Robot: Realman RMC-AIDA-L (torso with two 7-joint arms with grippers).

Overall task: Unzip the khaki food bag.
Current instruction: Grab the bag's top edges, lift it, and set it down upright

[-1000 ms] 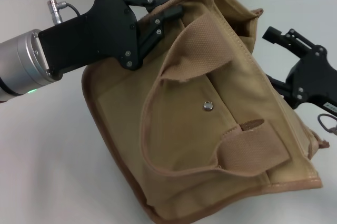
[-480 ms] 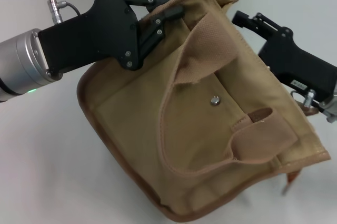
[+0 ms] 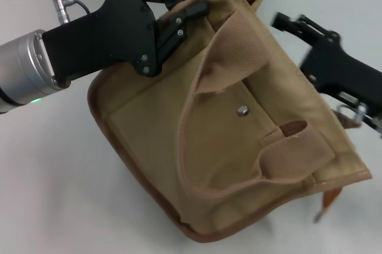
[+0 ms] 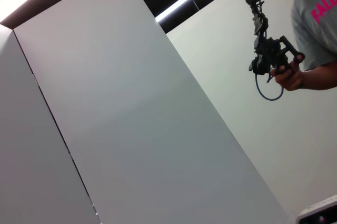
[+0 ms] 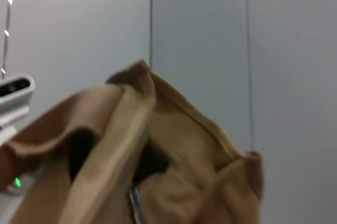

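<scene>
The khaki food bag [image 3: 227, 146] hangs tilted over the white table [image 3: 54, 176], front pocket and silver snap stud [image 3: 242, 110] facing up. One webbing handle [image 3: 239, 45] loops across the front, its two wide ends high and low. My left gripper [image 3: 194, 9] is shut on the bag's top edge at the far left corner. My right gripper [image 3: 286, 22] hangs just off the bag's upper right side, apart from the cloth. The right wrist view shows the bag's top [image 5: 174, 139] gaping, with a metal zipper pull [image 5: 136, 203] in the opening.
A brown strap end with a grey tip [image 3: 325, 203] hangs off the bag's lower right corner. Grey wall panels stand behind the table. The left wrist view shows only wall panels and a person's hand holding a black device [image 4: 274, 58].
My right gripper shifted a little sideways beside the bag's upper right edge. The bag swung round, its top edge now farther left. My left gripper kept its hold.
</scene>
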